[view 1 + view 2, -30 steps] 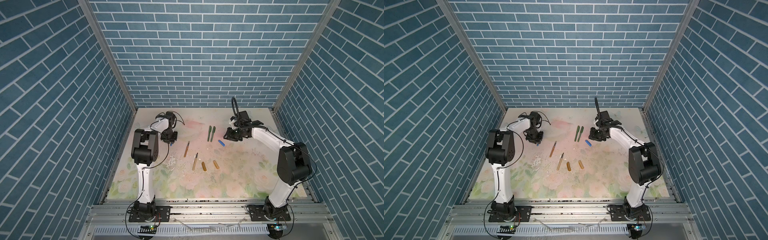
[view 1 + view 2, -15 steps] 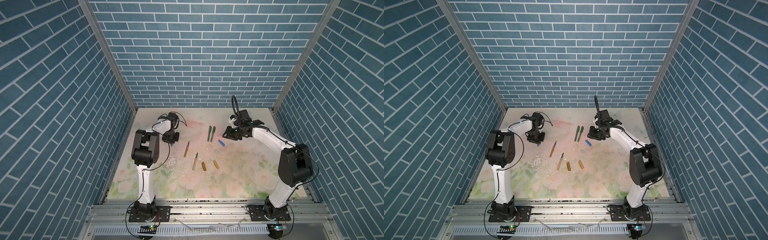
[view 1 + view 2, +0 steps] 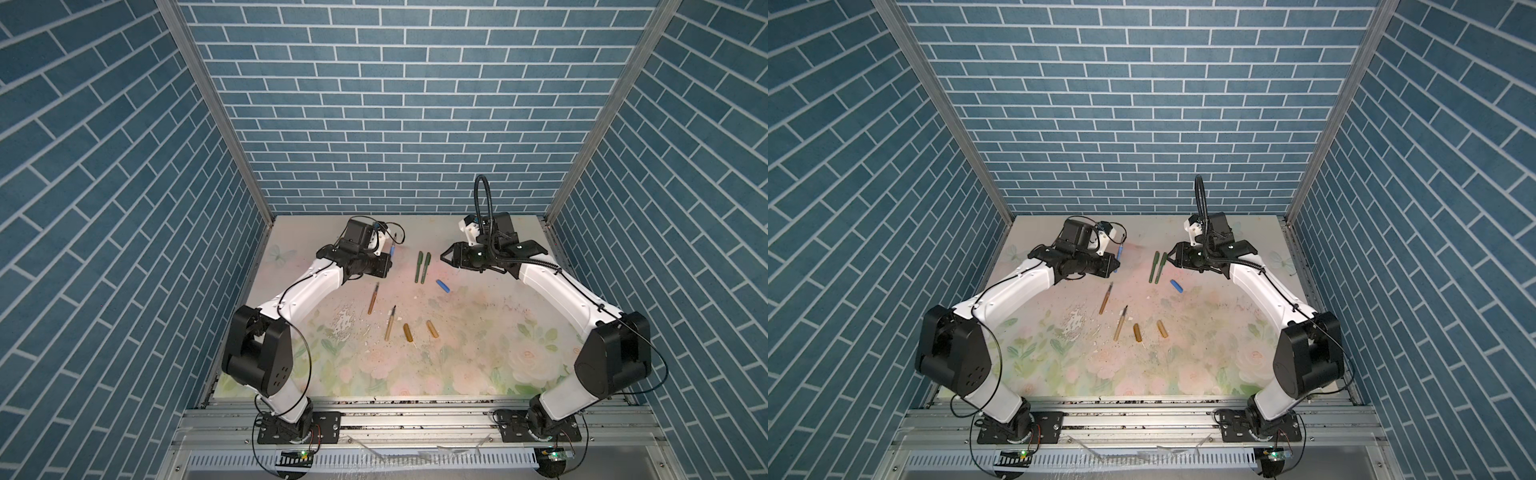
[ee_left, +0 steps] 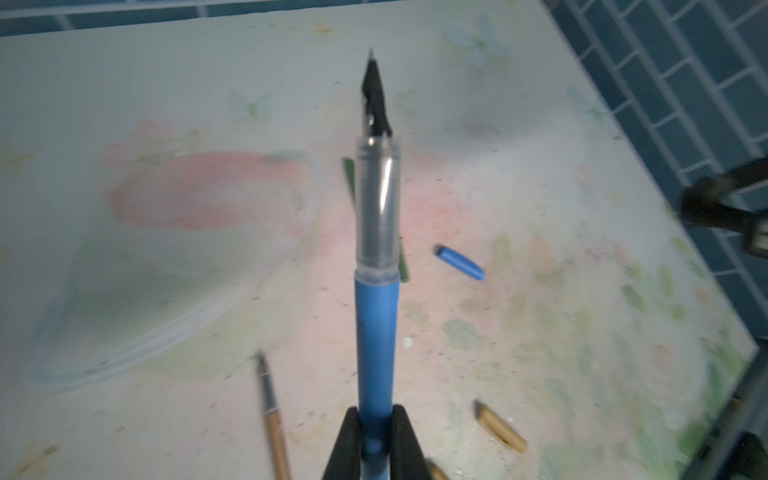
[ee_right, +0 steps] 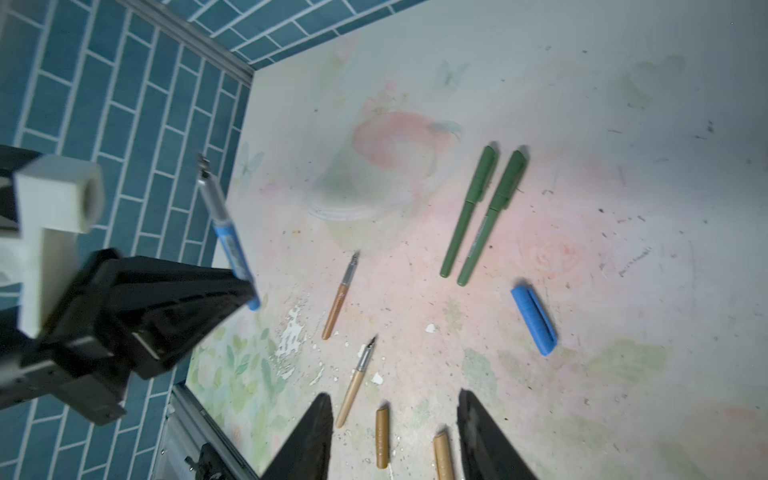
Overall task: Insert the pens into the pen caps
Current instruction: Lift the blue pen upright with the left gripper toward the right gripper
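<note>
Currently the left gripper (image 4: 375, 419) clamps the blue pen (image 4: 376, 324) by its barrel, nib end free, clear of the mat (image 4: 124, 104). The right gripper (image 5: 395, 419) stands parted and empty above the mat. The blue cap (image 5: 534, 320) lies flat near two capped green pens (image 5: 469, 216).

Top stereo overhead; wrist cams close-up

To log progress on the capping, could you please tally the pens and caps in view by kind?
Capped green pens: 2
Uncapped blue pen, held in the left gripper: 1
Uncapped golden-brown pens: 2
Loose blue cap: 1
Loose amber caps: 2
Total: 8
</note>
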`<state>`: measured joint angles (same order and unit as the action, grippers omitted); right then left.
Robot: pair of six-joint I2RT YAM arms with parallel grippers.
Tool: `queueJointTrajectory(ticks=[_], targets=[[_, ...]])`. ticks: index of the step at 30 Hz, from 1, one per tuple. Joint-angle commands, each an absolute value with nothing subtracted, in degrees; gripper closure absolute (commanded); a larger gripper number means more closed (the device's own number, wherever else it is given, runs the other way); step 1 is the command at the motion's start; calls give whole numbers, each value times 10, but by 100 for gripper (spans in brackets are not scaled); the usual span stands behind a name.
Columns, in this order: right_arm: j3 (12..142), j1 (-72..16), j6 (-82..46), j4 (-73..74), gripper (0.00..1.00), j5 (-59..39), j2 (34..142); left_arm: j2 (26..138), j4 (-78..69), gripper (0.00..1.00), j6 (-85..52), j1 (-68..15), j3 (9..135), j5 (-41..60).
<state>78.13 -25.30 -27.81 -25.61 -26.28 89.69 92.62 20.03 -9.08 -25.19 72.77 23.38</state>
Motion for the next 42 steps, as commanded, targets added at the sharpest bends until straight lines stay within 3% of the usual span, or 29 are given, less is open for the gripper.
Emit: queueJointTrajectory(ticks=[1, 13, 19, 26, 32, 33, 36, 37, 39, 42], targets=[[779, -268, -304, -195, 46, -312, 873, 916, 72, 100, -143, -261, 689, 363], [861, -308, -335, -177, 46, -342, 934, 897, 20, 100, -180, -263, 678, 416], [878, -310, -357, -156, 53, -326, 962, 896, 16, 100, -184, -263, 678, 424], [903, -315, -364, -151, 69, -346, 995, 900, 14, 100, -187, -264, 680, 432], [898, -318, -366, -151, 98, -352, 996, 906, 13, 100, -188, -264, 682, 437], [895, -318, -366, -151, 100, -351, 993, 906, 13, 92, -188, -264, 682, 437], [885, -319, -366, -151, 100, -349, 986, 904, 11, 55, -190, -264, 680, 432], [883, -320, -366, -151, 100, -349, 984, 905, 9, 49, -192, -263, 680, 433], [877, -321, -366, -150, 100, -346, 981, 908, 0, 46, -200, -263, 678, 439], [875, -323, -367, -149, 100, -350, 979, 914, -2, 50, -205, -263, 678, 442]])
